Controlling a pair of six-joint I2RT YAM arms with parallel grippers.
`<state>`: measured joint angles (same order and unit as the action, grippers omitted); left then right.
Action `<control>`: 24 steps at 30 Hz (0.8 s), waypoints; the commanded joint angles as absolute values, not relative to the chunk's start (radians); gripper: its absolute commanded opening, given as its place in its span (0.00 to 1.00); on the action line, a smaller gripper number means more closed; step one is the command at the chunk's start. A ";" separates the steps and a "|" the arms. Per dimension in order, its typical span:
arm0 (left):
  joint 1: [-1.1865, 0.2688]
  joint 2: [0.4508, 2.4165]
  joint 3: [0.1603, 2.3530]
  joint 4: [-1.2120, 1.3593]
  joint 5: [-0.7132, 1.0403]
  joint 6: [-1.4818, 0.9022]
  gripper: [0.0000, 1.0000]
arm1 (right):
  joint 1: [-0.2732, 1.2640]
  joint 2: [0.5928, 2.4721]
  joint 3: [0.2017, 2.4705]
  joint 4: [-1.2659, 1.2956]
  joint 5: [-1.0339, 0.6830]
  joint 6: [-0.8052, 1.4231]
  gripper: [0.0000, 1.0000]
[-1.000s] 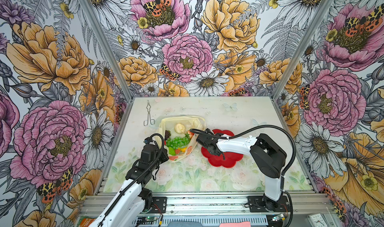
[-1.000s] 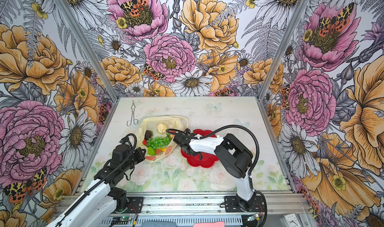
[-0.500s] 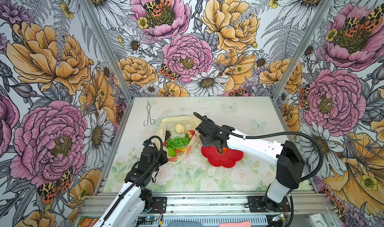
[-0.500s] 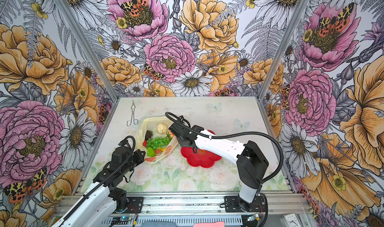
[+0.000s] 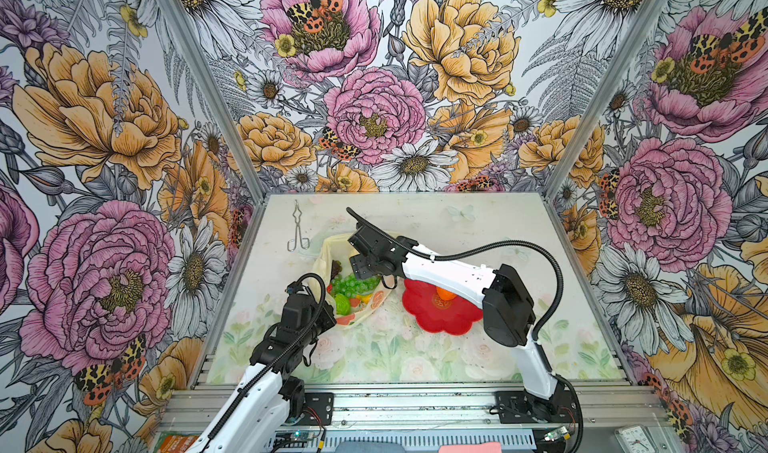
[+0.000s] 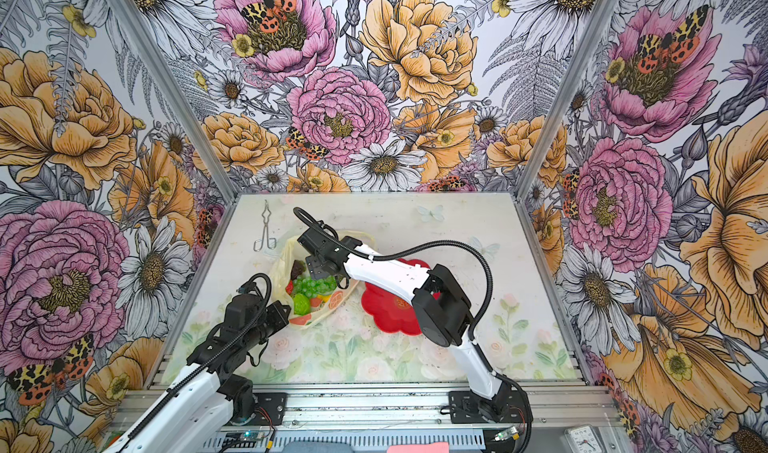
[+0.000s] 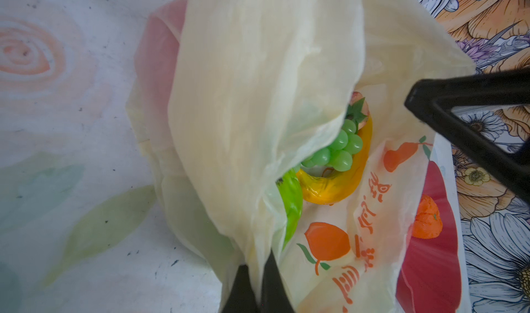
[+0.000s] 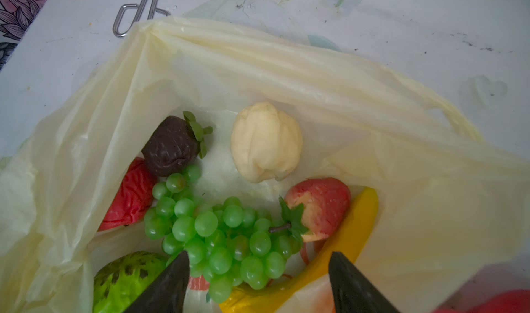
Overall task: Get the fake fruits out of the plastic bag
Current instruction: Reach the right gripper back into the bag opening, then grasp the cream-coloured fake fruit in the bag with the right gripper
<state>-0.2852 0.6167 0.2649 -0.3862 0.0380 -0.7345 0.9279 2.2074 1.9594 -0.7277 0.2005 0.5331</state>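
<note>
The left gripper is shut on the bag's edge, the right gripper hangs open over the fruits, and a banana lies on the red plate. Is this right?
Not a banana: an orange lies on the red plate, as a top view shows. The banana sits inside the plastic bag.

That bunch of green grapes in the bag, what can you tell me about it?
The glossy green plastic grape bunch is a cluster of round translucent beads with a short brown stem. It lies loose inside the open pale-yellow plastic bag, nestled against the curved yellow banana, a red-and-cream fruit and a dark brown fruit. The right arm's black fingers stand spread either side of one end; whether they touch it is unclear.
</note>
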 commanded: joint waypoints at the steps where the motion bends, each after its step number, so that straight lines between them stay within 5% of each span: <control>1: -0.283 0.607 0.249 -0.395 0.026 -0.746 0.01 | 0.901 2.272 2.058 -0.713 0.166 0.582 0.78; 24: -0.278 0.611 0.245 -0.383 0.022 -0.743 0.01 | 0.830 2.569 2.358 -0.715 0.040 0.620 0.73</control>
<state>-0.2848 0.6151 0.2539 -0.3878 0.0376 -0.7345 0.8360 2.5332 2.3100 -0.7208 0.0769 0.6094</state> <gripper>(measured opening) 0.049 0.732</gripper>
